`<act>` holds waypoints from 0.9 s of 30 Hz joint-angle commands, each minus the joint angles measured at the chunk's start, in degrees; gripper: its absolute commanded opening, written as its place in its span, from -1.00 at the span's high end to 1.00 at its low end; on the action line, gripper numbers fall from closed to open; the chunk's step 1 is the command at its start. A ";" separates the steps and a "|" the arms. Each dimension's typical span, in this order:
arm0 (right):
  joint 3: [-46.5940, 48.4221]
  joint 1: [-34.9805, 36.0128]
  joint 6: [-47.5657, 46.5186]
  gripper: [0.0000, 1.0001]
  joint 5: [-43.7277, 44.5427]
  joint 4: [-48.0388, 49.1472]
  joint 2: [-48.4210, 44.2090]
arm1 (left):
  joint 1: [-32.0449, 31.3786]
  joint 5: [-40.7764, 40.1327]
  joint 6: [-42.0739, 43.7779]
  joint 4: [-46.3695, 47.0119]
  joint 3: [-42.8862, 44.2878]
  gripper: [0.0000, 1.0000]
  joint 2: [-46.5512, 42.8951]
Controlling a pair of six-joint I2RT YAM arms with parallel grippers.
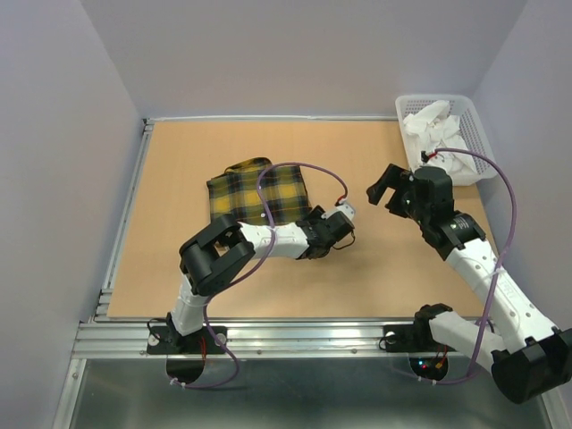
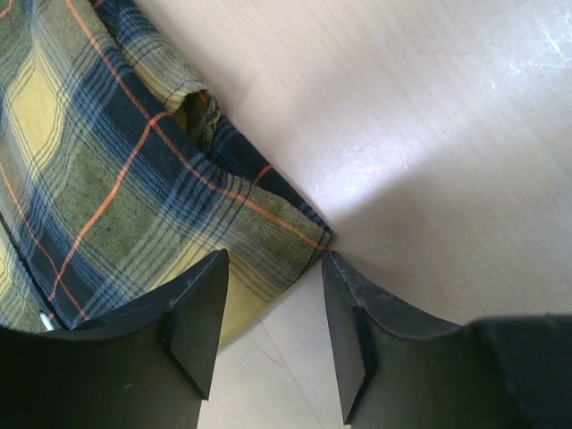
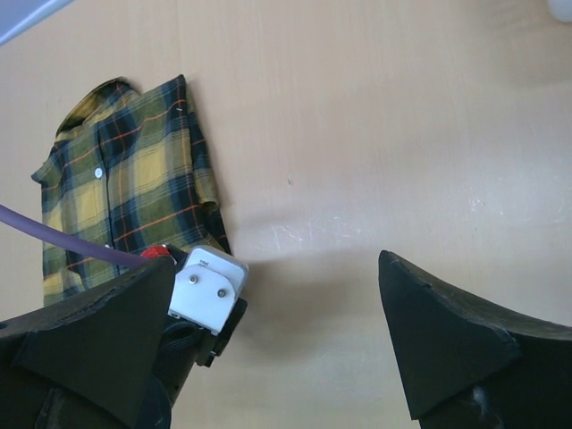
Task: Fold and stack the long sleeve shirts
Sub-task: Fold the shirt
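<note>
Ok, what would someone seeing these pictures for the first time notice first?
The folded yellow and dark plaid cloth shirt, lying left of centre on the tan table, stands out most. The left gripper sits at its near right corner with jaws apart, while the right gripper hangs open over bare tabletop. A white plastic basket of crumpled white cloth occupies the far right corner.

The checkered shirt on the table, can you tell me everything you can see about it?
The plaid shirt is soft woven cloth, checked in yellow and dark green with thin orange lines. It has a collar and small white buttons down the front. It is folded into a rough rectangle and lies flat on the wooden table, collar towards the far side. A folded sleeve shows along one edge. The left gripper, jaws apart, sits at its near corner; whether it touches the cloth is unclear.
</note>
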 commanded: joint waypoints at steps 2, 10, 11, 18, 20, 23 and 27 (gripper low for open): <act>-1.69 -0.18 2.71 -1.00 0.61 1.15 -0.46 | 1.60 -1.10 1.81 2.41 -1.04 -0.07 1.05; -2.22 -0.18 3.33 -1.00 -1.50 1.15 0.59 | 3.97 1.72 3.83 5.40 -2.36 0.69 0.26; -2.30 -0.18 3.59 -1.00 -1.68 1.15 0.85 | 4.50 2.07 3.66 5.66 -2.53 0.70 0.08; -0.11 -0.18 7.45 -1.00 -4.40 1.50 6.38 | 6.70 6.81 1.11 6.28 -6.04 1.00 -3.78; 1.73 -0.18 9.30 -1.00 -5.89 1.68 10.32 | 7.05 7.69 0.41 7.50 -7.54 1.00 -6.59; 4.63 -0.44 13.16 -1.00 -8.61 1.68 14.90 | 7.23 9.10 -1.88 7.43 -10.18 1.00 -10.27; 6.40 -1.32 17.21 -1.00 -14.66 4.83 22.37 | 7.66 10.68 -4.77 6.90 -13.25 1.00 -15.28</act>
